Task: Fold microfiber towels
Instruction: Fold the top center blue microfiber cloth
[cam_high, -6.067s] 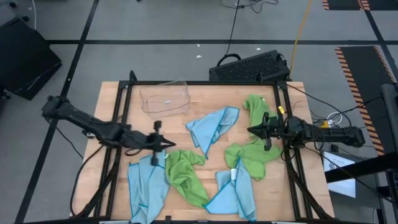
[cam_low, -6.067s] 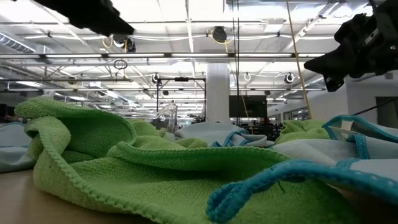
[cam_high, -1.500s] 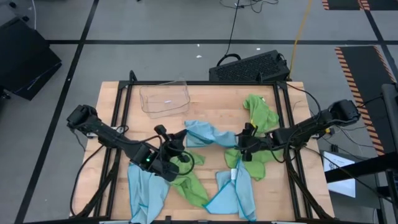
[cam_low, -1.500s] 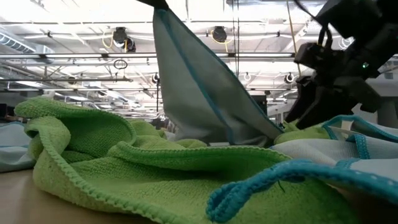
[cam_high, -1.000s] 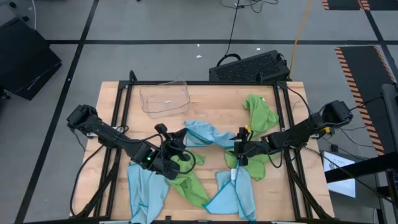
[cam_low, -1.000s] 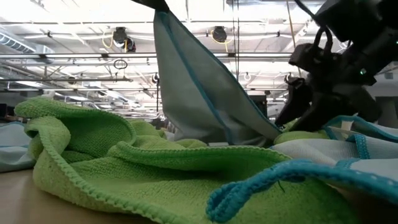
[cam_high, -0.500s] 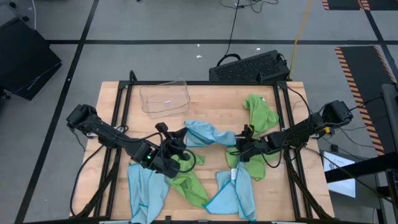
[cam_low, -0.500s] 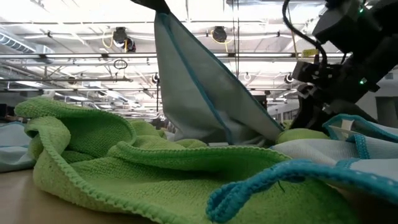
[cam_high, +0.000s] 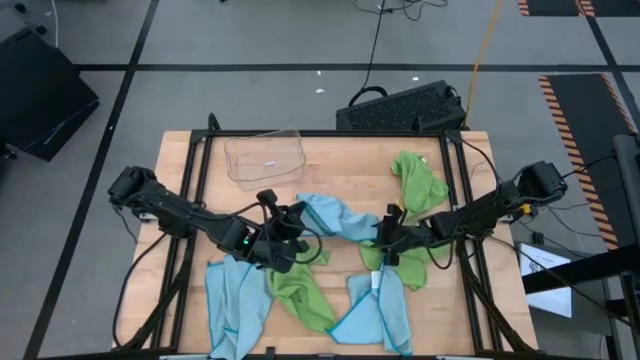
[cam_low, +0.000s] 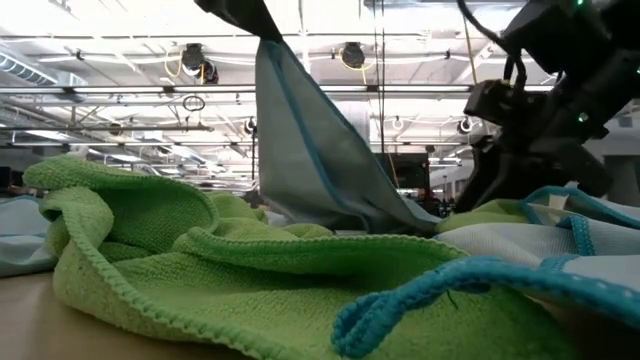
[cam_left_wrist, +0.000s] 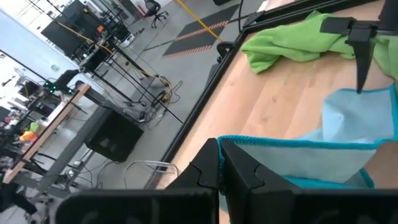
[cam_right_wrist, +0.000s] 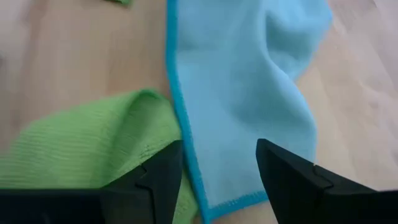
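While left end effector (cam_high: 292, 222) pinches blue towel (cam_high: 335, 217), right end effector (cam_high: 383, 240) straddles its corner.

Left gripper (cam_low: 235, 15) cut off above

Towels (cam_high: 340, 222) scattered mid-desk (cam_high: 330, 160); tray (cam_high: 265, 157) behind, toward left; left gripper (cam_high: 291, 221) and right gripper (cam_high: 382, 236) flanking centre towel.

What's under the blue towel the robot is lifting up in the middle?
Bare wooden table shows beside the blue towel, and a green towel lies next to its far end. Whatever sits directly beneath its draped middle is covered.
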